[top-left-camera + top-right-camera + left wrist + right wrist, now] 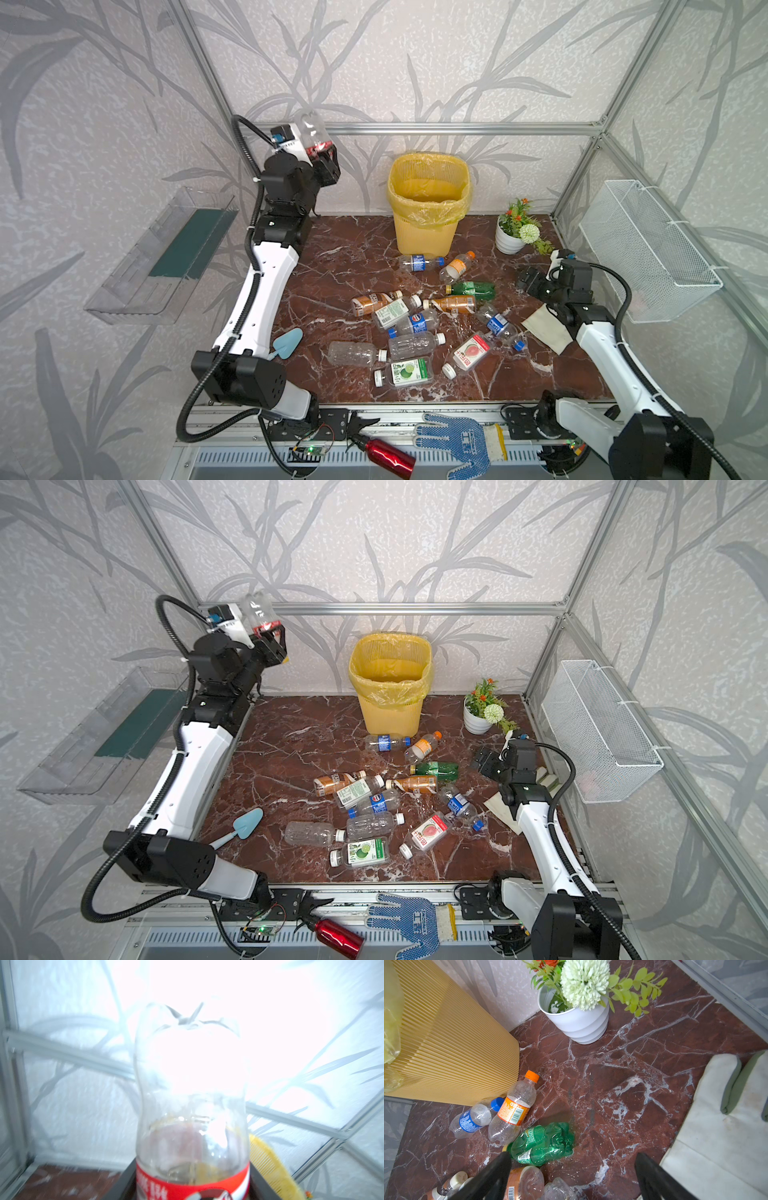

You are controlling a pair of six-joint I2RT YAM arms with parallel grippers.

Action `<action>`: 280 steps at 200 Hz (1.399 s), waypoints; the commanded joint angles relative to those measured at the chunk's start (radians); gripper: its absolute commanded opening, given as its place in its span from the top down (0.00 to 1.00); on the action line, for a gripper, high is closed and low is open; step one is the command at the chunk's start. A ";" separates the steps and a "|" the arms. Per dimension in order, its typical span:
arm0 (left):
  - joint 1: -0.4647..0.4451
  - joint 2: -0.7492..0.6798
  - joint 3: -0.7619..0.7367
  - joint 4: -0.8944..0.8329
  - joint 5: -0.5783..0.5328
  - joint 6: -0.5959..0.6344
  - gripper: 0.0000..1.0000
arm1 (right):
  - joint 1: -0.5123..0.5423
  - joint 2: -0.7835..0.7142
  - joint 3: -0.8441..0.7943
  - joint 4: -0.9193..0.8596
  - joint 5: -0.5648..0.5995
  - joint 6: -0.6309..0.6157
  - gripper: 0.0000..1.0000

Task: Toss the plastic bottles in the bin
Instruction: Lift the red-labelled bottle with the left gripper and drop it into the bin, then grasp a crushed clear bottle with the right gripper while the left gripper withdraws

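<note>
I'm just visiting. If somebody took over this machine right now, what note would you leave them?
The left gripper is shut on a clear red-label bottle, raised high to the left of the yellow bin, not yet above it.
The right gripper is open and empty, low over the table near the green bottle.
Done: no bottle shows inside the bin.
Left: drop the held one, then clear about a dozen bottles lying on the table in front of the bin.

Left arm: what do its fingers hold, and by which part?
The left fingers hold a clear bottle by its red-labelled part, base upward. The right fingers hold nothing.
</note>
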 commanded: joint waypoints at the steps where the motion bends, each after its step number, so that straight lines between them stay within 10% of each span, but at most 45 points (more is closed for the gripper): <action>1: -0.072 0.175 0.070 -0.041 0.048 0.009 0.54 | -0.004 -0.013 -0.020 0.055 -0.021 0.033 0.07; 33: -0.217 0.557 0.665 -0.476 0.174 0.030 0.49 | -0.005 0.002 0.003 0.050 -0.084 0.031 0.09; 54: -0.264 0.580 0.788 -0.489 0.186 0.049 0.20 | -0.005 -0.033 0.007 0.008 -0.065 0.003 0.09; 74: -0.282 0.425 0.558 -0.252 0.190 0.038 0.01 | -0.006 -0.079 -0.019 -0.013 -0.024 -0.007 0.09; 103: -0.297 0.154 0.121 0.073 0.082 0.053 0.01 | -0.006 -0.097 -0.040 -0.036 -0.027 -0.005 0.09; 280: -0.267 -0.684 -1.077 0.029 -0.232 -0.086 0.01 | 0.379 0.197 0.149 -0.455 0.251 -0.363 0.17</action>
